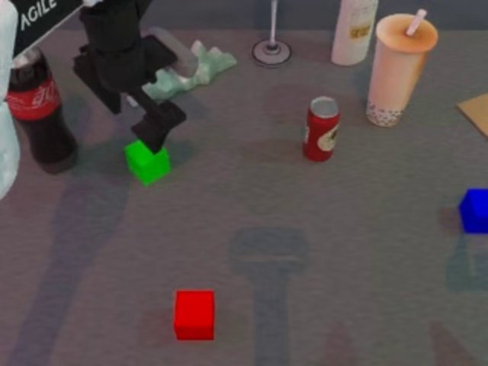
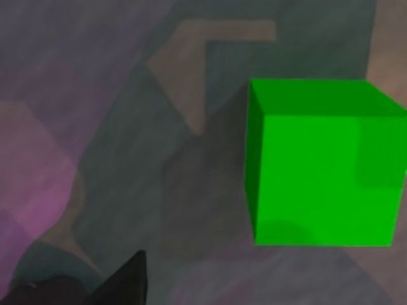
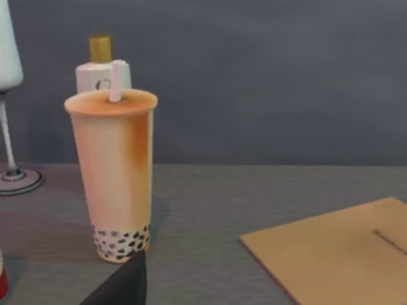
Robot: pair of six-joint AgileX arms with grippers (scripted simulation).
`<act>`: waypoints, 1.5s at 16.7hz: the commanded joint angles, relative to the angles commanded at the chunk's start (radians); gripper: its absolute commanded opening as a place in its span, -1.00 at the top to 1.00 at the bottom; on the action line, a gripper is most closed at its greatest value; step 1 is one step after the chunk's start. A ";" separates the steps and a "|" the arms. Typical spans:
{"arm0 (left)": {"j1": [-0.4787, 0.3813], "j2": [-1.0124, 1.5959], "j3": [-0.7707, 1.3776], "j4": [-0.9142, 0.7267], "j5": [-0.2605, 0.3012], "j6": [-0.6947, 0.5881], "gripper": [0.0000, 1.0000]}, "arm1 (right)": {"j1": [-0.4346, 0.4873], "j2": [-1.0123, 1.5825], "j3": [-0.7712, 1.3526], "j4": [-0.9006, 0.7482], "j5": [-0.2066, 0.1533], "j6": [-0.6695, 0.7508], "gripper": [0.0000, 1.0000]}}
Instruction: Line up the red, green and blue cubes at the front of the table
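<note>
Currently the left pincer [image 1: 156,137] hangs directly over the green cube [image 1: 149,162], at the counter's [image 1: 252,213] left rear; whether its fingers are spread or closed I cannot tell, as the top view hides them behind the arm. The left wrist view shows the cube sitting flat on the counter, one dark fingertip [image 2: 130,279] apart from it. This cube sits slightly turned, its edges skewed to the counter's front edge; being a cube, it has no long axis.

Close by stand a cola bottle [image 1: 42,114] to the left and a crumpled pale-green cloth [image 1: 191,72] behind. Ahead of the cube, toward the front, the counter lies open.

At the front, left of centre, the red cube [image 1: 194,314] rests nearly square to the edge, with bare surface on both sides. Half cut off by the right edge, the blue cube [image 1: 474,210] lies well apart from the others.

Farther back stand a red soda can [image 1: 321,129], a bubble-tea cup [image 1: 398,72], a white bottle [image 1: 354,30] and a glass's foot [image 1: 272,51]. A brown board [image 3: 331,254] lies at right rear. The right arm's pincer is not in the top view.
</note>
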 joint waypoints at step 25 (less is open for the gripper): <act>0.001 0.048 -0.233 0.281 0.001 0.002 0.51 | 0.000 0.000 0.000 0.000 0.000 0.000 -1.00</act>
